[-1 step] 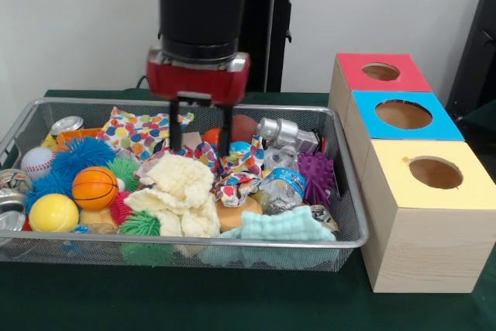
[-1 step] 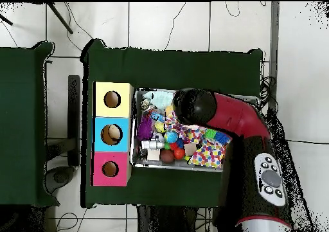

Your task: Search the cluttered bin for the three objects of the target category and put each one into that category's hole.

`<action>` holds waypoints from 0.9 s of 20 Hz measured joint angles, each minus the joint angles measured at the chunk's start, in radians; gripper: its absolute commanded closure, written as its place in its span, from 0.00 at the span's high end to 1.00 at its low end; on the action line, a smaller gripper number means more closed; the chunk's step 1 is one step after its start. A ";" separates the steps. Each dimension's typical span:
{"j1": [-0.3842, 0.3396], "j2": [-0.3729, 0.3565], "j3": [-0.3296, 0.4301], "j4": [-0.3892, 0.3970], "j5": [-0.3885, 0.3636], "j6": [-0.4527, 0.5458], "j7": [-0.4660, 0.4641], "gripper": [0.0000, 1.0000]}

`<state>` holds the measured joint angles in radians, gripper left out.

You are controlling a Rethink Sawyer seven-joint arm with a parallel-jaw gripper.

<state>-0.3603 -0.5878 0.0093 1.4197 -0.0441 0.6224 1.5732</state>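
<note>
My gripper (image 1: 201,146) hangs open over the middle of the wire bin (image 1: 194,243), its black fingers (image 1: 177,125) just above a patterned cloth (image 1: 232,167) and a cream cloth (image 1: 180,190). Nothing is between the fingers. At the bin's left lie a baseball (image 1: 37,162), a basketball (image 1: 94,187), a yellow ball (image 1: 53,212) and a blue spiky ball (image 1: 77,156). A crushed water bottle (image 1: 280,184), a purple spiky ball (image 1: 316,174) and a shiny silver object (image 1: 288,133) lie at the right. In the overhead view the red arm (image 2: 225,117) hides the gripper and much of the bin (image 2: 133,136).
Three wooden boxes with round holes stand beside the bin: red top (image 1: 381,72), blue top (image 1: 403,114), yellow top (image 1: 435,172). A mint cloth (image 1: 287,226) and green spiky balls (image 1: 141,224) lie by the front rim. A polka-dot cloth (image 1: 143,131) lies at the back.
</note>
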 measured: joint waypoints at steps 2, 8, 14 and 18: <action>-0.029 0.033 0.004 -0.038 -0.016 0.000 0.000 1.00; -0.103 0.097 0.024 -0.097 -0.055 0.000 0.000 1.00; -0.159 0.134 0.038 -0.100 -0.105 0.000 0.000 1.00; -0.162 0.143 0.039 -0.099 -0.133 -0.001 0.000 1.00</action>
<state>-0.5225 -0.4443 0.0484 1.3202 -0.1767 0.6218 1.5732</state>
